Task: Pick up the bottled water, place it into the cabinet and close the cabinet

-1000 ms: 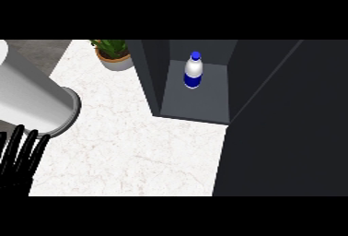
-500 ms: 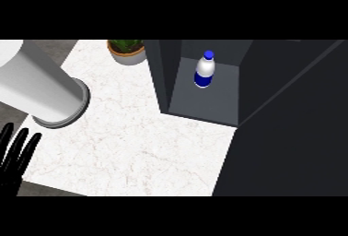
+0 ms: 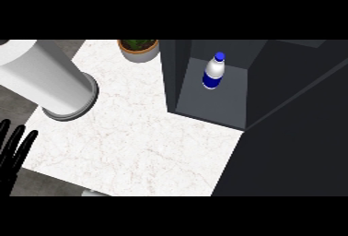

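Low left, robot hand [image 3: 14, 150] outspread

White marble counter [image 3: 142, 143] bearing a potted plant [image 3: 138, 48] and dark cabinet [image 3: 178, 78], bottled water [image 3: 213, 71] standing inside.

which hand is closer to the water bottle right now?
Left, by default. The left hand sits at the view's lower left edge, fingers straight, far across the counter from the water bottle standing inside the cabinet. The right hand isn't visible.

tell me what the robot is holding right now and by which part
Nothing is held. The left hand is open at the view's left edge; the water bottle stands upright inside the cabinet.
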You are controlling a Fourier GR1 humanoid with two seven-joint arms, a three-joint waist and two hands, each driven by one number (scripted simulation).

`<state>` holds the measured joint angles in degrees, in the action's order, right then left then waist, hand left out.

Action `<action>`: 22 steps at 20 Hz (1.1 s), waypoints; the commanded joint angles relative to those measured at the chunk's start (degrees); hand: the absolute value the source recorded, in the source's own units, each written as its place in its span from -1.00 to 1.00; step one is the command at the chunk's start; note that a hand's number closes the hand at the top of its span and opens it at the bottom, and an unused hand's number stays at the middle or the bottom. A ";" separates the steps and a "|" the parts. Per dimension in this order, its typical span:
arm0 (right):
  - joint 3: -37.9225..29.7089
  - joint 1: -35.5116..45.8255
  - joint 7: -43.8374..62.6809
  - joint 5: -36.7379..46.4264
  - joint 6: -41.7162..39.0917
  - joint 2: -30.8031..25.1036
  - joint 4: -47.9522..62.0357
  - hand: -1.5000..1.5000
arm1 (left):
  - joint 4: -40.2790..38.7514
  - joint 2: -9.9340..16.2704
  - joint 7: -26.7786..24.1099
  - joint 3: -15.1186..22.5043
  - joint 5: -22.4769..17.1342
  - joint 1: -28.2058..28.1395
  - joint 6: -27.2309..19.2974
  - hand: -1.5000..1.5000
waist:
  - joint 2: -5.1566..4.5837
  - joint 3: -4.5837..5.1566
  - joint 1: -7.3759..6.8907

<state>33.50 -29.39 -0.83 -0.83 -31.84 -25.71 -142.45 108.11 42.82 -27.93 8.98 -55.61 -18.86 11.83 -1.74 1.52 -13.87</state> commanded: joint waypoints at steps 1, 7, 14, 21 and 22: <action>6.55 5.58 5.76 2.08 -1.90 0.49 -1.43 1.00 | -0.42 0.53 0.49 -0.32 -0.70 0.28 0.94 -1.00 | -0.33 0.21 -0.49; 6.62 9.33 8.53 1.76 -2.11 -0.01 -0.55 1.00 | -1.60 1.41 0.72 -1.31 -0.88 0.41 1.64 -1.00 | -0.02 0.38 -0.02; 5.77 11.59 9.66 -0.59 -0.14 2.49 1.18 1.00 | -1.72 1.68 1.02 -2.26 -2.32 0.64 2.07 -1.00 | -0.49 0.13 0.09; 8.16 11.47 10.09 -6.09 -1.23 3.97 4.15 1.00 | -2.04 1.95 0.83 -2.68 -2.37 2.01 3.27 -1.00 | -2.27 0.05 -1.77; 8.51 11.70 9.94 -7.12 -1.65 4.06 4.38 1.00 | -2.32 1.72 1.04 -2.27 -2.30 2.16 3.10 -1.00 | -2.60 0.03 -1.84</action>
<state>33.96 -19.04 5.42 -3.97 -33.61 -24.85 -140.65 105.98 44.48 -27.15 6.65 -57.76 -17.29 14.68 -3.15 1.84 -14.78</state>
